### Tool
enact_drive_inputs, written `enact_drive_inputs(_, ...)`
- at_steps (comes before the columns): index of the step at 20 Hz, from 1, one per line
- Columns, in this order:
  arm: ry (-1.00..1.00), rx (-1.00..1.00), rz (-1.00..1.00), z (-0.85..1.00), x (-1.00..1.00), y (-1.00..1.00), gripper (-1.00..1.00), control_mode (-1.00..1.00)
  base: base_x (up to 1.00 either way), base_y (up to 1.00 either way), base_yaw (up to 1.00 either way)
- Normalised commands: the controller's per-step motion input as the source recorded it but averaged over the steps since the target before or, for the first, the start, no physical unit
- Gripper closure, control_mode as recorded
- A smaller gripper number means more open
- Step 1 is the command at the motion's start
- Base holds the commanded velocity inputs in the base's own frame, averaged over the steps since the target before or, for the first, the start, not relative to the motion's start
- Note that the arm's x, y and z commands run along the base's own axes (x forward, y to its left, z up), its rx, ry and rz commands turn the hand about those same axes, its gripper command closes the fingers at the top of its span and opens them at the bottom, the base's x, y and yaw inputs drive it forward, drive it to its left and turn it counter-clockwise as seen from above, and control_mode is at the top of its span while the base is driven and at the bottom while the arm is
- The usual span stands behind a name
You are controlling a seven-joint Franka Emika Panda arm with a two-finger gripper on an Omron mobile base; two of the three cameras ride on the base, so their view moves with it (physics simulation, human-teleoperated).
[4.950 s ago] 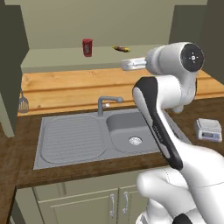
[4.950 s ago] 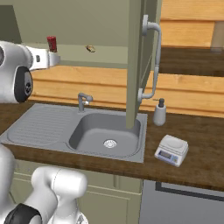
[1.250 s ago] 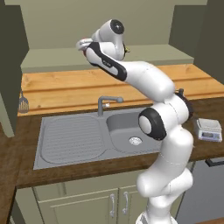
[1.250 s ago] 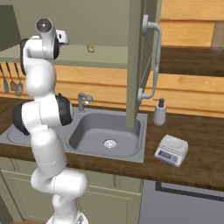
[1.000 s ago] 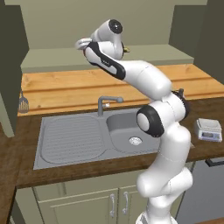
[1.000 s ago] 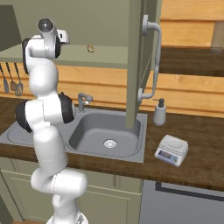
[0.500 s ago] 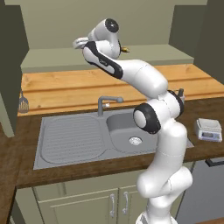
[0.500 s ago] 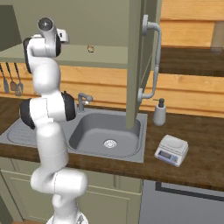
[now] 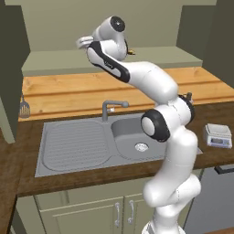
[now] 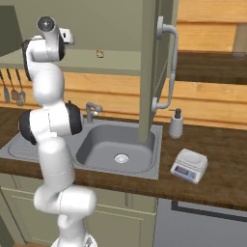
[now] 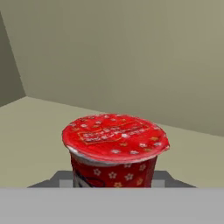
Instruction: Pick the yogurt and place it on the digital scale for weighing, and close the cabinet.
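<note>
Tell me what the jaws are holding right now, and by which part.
The yogurt, gripped low on its sides, below the lid, while it is held upright just above the cabinet shelf.

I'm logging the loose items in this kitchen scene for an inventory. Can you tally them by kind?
Yogurt cup: 1
Digital scale: 1
Soap dispenser: 1
Small yellow-brown item on the cabinet shelf: 1
Hanging utensils: 3 in the right base view
Total: 7
</note>
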Motion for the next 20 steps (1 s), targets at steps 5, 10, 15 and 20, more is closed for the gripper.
enact_drive_inputs(5, -0.35, 0.01, -0.01, 0.16, -0.81, -0.17, 1.00, -1.00, 0.00, 0.00, 0.00)
enact_drive_inputs(10, -0.49, 0.03, -0.03, 0.30, -1.00, -0.30, 1.00, -1.00, 0.00, 0.00, 0.00)
enact_drive_inputs(15, -0.46, 0.05, -0.04, 0.19, -1.00, -0.45, 1.00, -1.00, 0.00, 0.00, 0.00)
enact_drive_inputs(20, -0.20, 0.08, -0.06, 0.36, -1.00, -0.65, 1.00, -1.00, 0.00, 0.00, 0.00)
